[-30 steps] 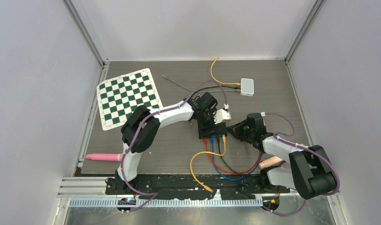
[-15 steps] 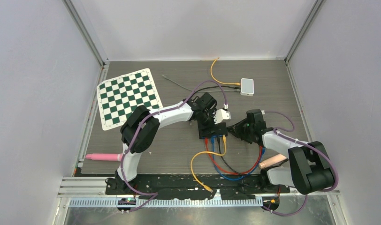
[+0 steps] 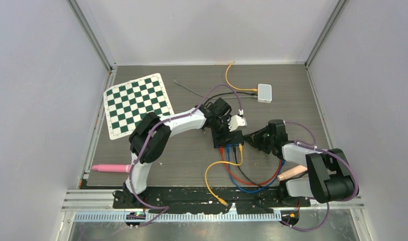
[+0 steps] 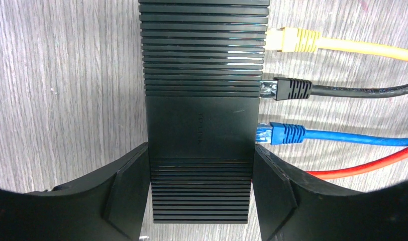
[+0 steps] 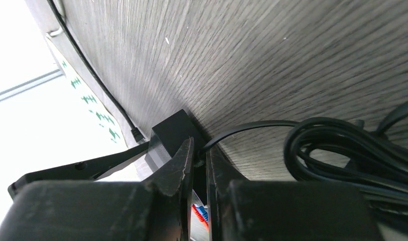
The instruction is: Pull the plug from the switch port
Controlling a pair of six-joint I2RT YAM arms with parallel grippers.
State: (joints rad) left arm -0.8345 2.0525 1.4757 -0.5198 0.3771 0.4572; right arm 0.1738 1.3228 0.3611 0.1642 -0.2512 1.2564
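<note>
Black plug (image 4: 291,89) sits in its switch (image 4: 199,125) port mid worktop (image 3: 187,160), between yellow plug (image 4: 292,40) and blue plug (image 4: 285,133); red cable (image 4: 363,168) runs alongside. We note left pincer (image 4: 199,155) clamping the switch; right pincer (image 5: 199,150) narrow, pinching black cable (image 5: 252,125).

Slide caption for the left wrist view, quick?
Left claw clamps the black switch; yellow plug, black plug and blue plug sit in its side ports, red cable nearby.
</note>
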